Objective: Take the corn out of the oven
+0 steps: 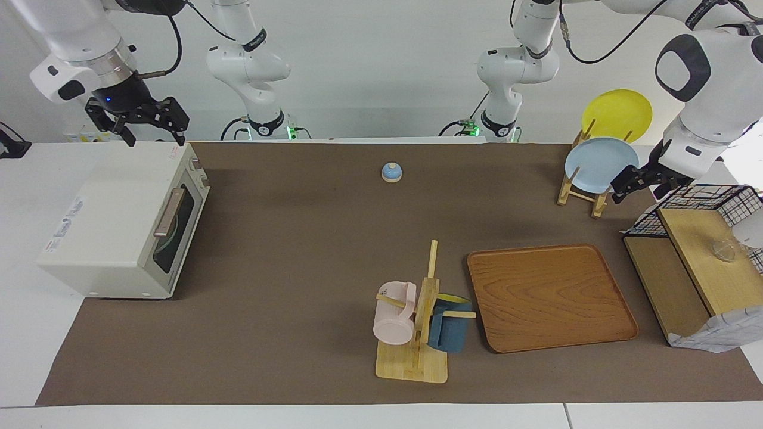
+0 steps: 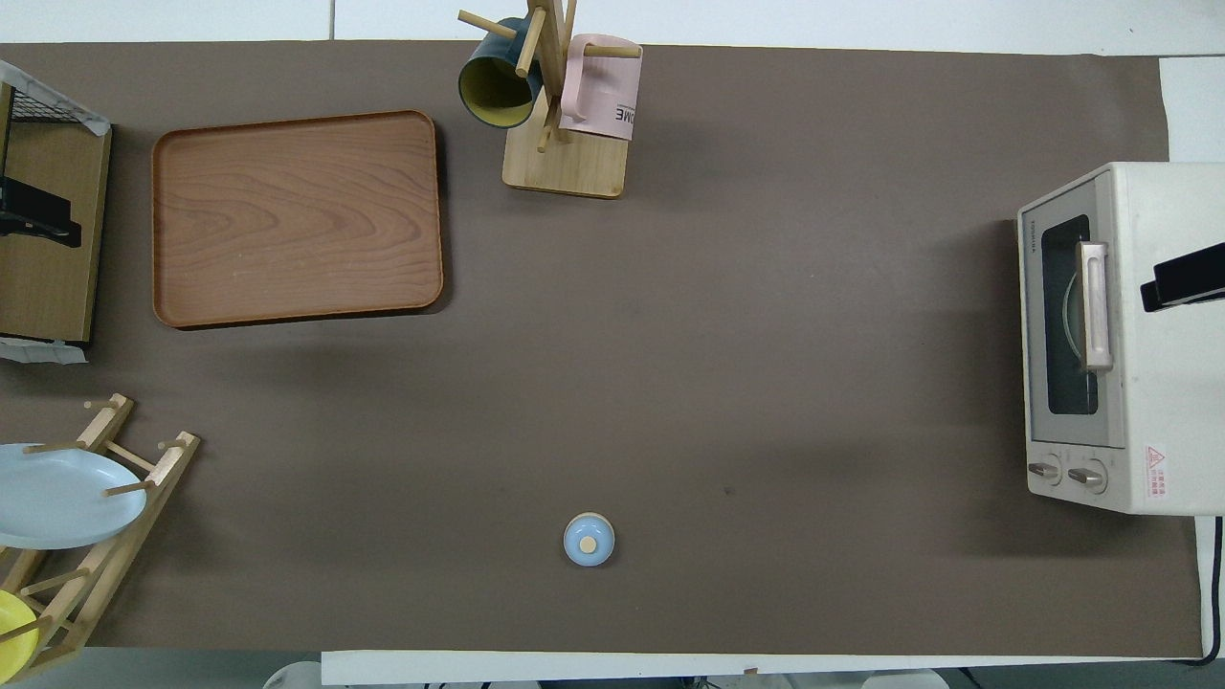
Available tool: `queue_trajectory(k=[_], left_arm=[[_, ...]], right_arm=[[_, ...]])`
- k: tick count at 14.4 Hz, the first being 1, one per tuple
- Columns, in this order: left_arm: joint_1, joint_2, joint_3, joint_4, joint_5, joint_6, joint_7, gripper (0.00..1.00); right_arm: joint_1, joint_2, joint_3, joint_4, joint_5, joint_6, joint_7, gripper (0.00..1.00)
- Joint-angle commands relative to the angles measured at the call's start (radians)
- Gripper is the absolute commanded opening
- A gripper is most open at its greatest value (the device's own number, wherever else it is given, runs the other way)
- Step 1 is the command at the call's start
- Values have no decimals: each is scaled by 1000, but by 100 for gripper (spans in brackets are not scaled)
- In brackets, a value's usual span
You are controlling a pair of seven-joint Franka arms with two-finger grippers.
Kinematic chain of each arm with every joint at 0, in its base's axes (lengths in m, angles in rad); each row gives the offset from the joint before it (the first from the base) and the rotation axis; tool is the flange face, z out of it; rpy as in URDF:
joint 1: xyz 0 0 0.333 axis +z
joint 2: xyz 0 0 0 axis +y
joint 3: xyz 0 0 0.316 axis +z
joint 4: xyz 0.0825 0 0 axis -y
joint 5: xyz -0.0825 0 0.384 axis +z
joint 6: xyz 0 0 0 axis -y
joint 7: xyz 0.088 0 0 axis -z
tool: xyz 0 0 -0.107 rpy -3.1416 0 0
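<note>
The cream-white oven point(image 1: 113, 232) stands at the right arm's end of the table, and it also shows in the overhead view point(image 2: 1148, 335). Its dark glass door point(image 1: 179, 229) with the tan bar handle point(image 1: 169, 212) is shut. The corn is hidden; I see no yellow cob through the glass. My right gripper point(image 1: 154, 137) is open and empty, up in the air over the oven's corner nearest the robots, and shows over the oven's top in the overhead view point(image 2: 1182, 282). My left gripper point(image 1: 632, 183) hangs between the plate rack and the wire rack.
A wooden tray point(image 1: 551, 298) lies toward the left arm's end. Beside it stands a mug tree point(image 1: 417, 322) with a pink and a blue mug. A small blue lid point(image 1: 391, 172) sits near the robots. A plate rack point(image 1: 581, 190) holds a light blue and a yellow plate. A wire rack holds wooden shelf boards.
</note>
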Motion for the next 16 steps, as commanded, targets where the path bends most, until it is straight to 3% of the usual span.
queue_trajectory(k=[1, 10, 11, 14, 15, 16], left_arm=[[-3, -14, 4, -12, -3, -12, -2, 100], [-3, -14, 4, -12, -3, -12, -2, 100], [-3, -14, 4, -12, -3, -12, -2, 100], [-3, -14, 4, -12, -3, -12, -2, 100], [-3, -14, 4, -12, -3, -12, -2, 100], [-3, -14, 4, -12, -3, -12, -2, 100]], right_arm=[[-6, -15, 3, -17, -14, 2, 8, 100], [-9, -40, -6, -20, -6, -4, -10, 100], [-9, -40, -3, -28, -5, 4, -13, 93], [-9, -29, 1, -84, -3, 56, -22, 26], [-9, -32, 1, -142, -3, 89, -28, 9], [-9, -38, 1, -213, -3, 165, -19, 1]])
